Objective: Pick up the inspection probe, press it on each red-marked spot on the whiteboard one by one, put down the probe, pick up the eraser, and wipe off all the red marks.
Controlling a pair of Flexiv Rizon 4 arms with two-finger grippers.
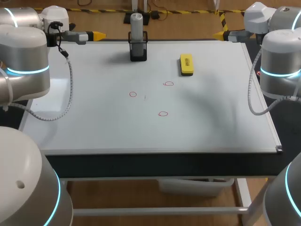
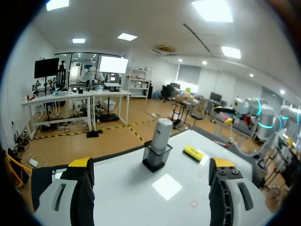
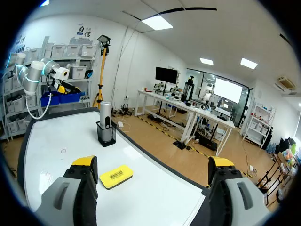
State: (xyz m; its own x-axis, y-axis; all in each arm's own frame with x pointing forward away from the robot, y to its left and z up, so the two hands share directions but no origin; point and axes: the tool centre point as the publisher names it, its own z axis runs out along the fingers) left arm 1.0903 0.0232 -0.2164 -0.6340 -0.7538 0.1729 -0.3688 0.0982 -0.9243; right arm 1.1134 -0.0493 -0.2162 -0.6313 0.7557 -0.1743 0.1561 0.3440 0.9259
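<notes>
- The whiteboard (image 1: 94,122) fills most of the head view, lying flat as the tabletop.
- The probe (image 1: 136,26), a grey cylinder, stands upright in a black holder (image 1: 138,51) at the upper middle of the frame, near the board's far edge.
- The yellow eraser (image 1: 186,64) lies flat on the board to the right of the holder, apart from it.
- Three red circles sit around the middle of the board: one (image 1: 133,94) left of centre, one (image 1: 168,84) just below the eraser, and one (image 1: 163,113) lowest in the frame.
- The left gripper (image 1: 96,35) is at the upper left of the head view, over the board's far left corner, pointing toward the holder. Its fingers (image 2: 80,188) stand wide apart with nothing held; the probe and holder are ahead of them.
- The right gripper (image 1: 220,34) is at the upper right, over the far right corner, pointing inward. Its fingers (image 3: 225,183) are also spread wide and hold nothing; the eraser lies on the board ahead of them, with the probe farther on.
</notes>
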